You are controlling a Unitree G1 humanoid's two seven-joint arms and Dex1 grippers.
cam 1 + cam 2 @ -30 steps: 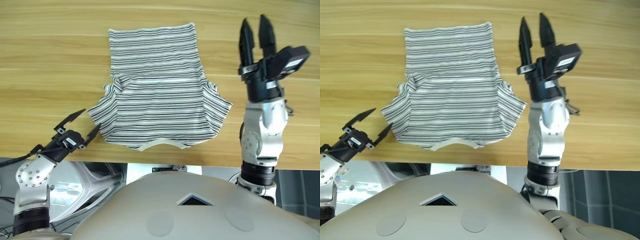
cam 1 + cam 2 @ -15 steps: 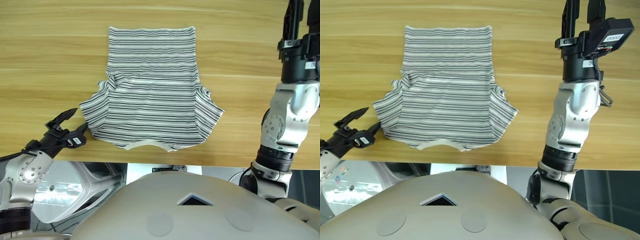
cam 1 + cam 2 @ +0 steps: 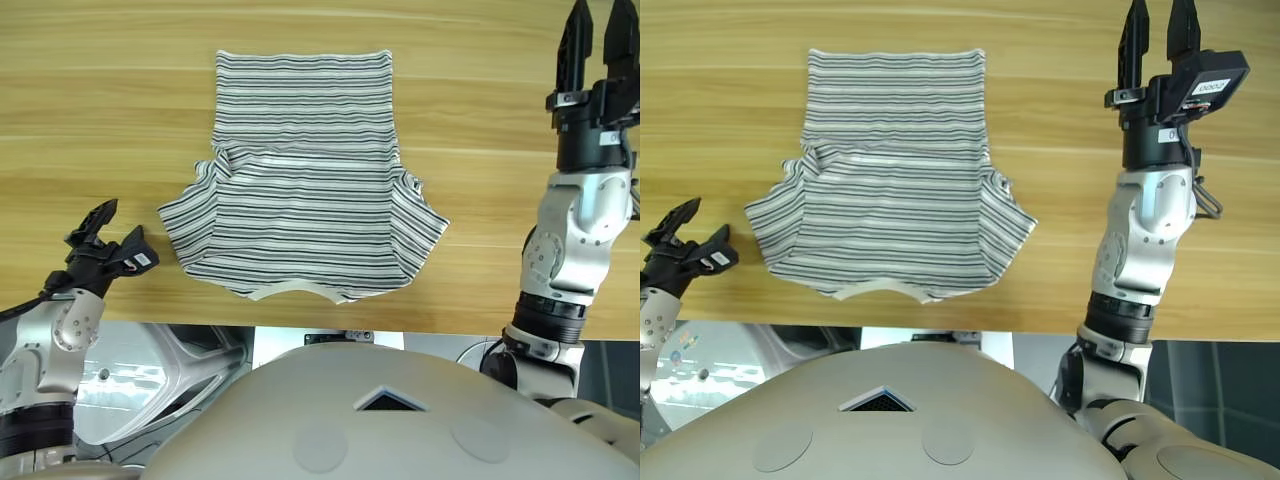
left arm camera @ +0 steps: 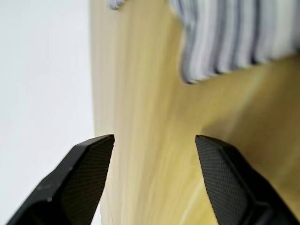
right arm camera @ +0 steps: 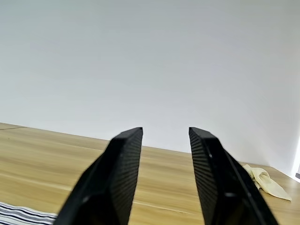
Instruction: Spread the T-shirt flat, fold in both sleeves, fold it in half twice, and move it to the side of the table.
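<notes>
The grey-and-white striped T-shirt (image 3: 305, 180) lies on the wooden table (image 3: 100, 120), collar at the near edge, hem at the far side. Both sleeves are rumpled and splay outward near the shoulders. My left gripper (image 3: 105, 235) hovers open at the table's near-left edge, a short way left of the left sleeve tip (image 4: 225, 47). In its wrist view the left gripper (image 4: 154, 138) holds nothing. My right gripper (image 3: 597, 30) is raised to the right of the shirt, pointing away from me, open and empty. The right wrist view has this gripper (image 5: 165, 132) above the table.
Bare wood stretches on both sides of the shirt and beyond its hem. A pale crumpled cloth (image 5: 265, 180) lies far off on the table in the right wrist view. The table's near edge (image 3: 450, 325) runs just in front of the collar.
My right gripper swung out to the right, away from the shirt. The left gripper drew back leftward from the left sleeve. The shirt's near half shifted slightly left early on, then stayed.
</notes>
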